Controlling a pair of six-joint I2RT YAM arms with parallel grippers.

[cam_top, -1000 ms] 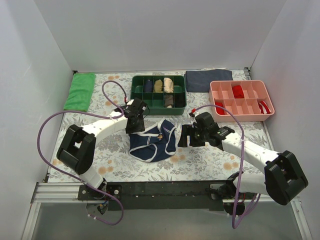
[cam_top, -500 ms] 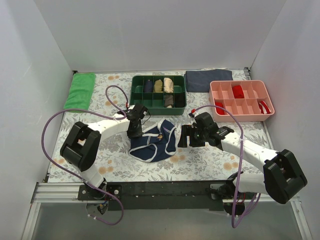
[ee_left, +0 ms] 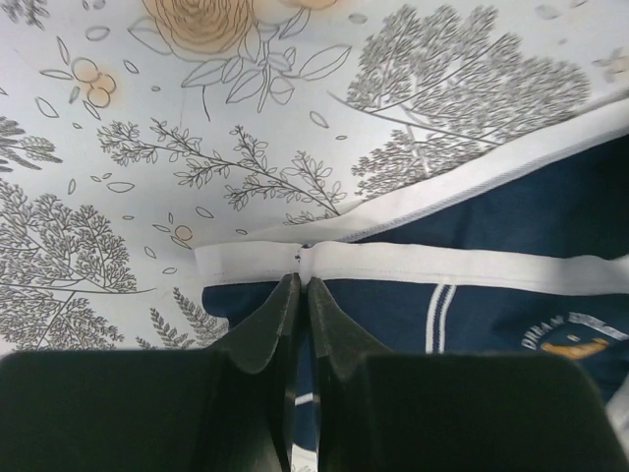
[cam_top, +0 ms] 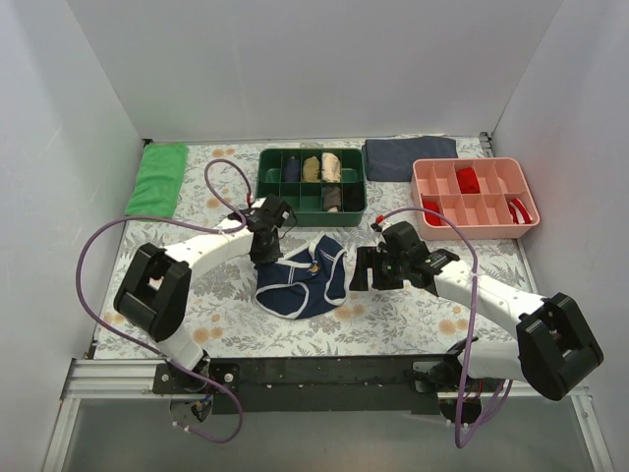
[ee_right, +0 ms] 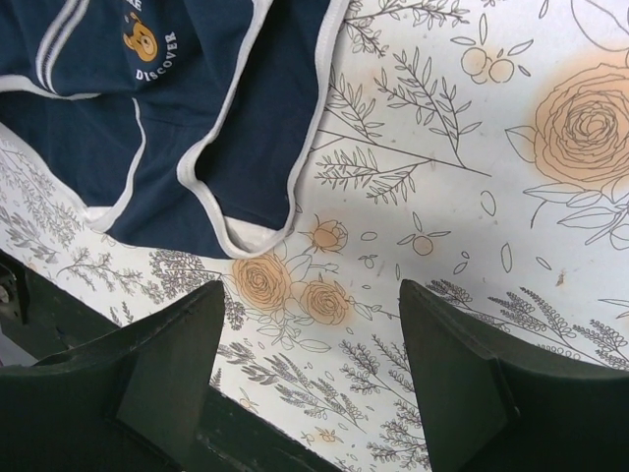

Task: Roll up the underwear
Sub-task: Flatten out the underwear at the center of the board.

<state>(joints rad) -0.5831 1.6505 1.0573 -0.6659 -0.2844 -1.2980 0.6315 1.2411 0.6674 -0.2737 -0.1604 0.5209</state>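
Observation:
The underwear (cam_top: 305, 280), navy blue with white piping and a small emblem, lies crumpled on the floral table cover between the two arms. My left gripper (cam_top: 266, 255) is at its left corner. In the left wrist view the left gripper (ee_left: 301, 283) is shut on the white waistband (ee_left: 442, 265), pinching the band at its seam. My right gripper (cam_top: 362, 269) hangs open just to the right of the garment, touching nothing. Under the right gripper (ee_right: 313, 339) there is only bare table cover, and the underwear (ee_right: 197, 128) lies toward the upper left.
A green divided tray (cam_top: 263, 183) with rolled garments stands behind the underwear. A pink divided tray (cam_top: 476, 232) with red items sits at the back right. A folded dark grey-blue cloth (cam_top: 410, 157) and a green cloth (cam_top: 157, 179) lie along the back. White walls enclose the table.
My left gripper's jaws have closed onto the waistband at the underwear's left corner, and that corner has shifted slightly. The right arm has stayed still and open.

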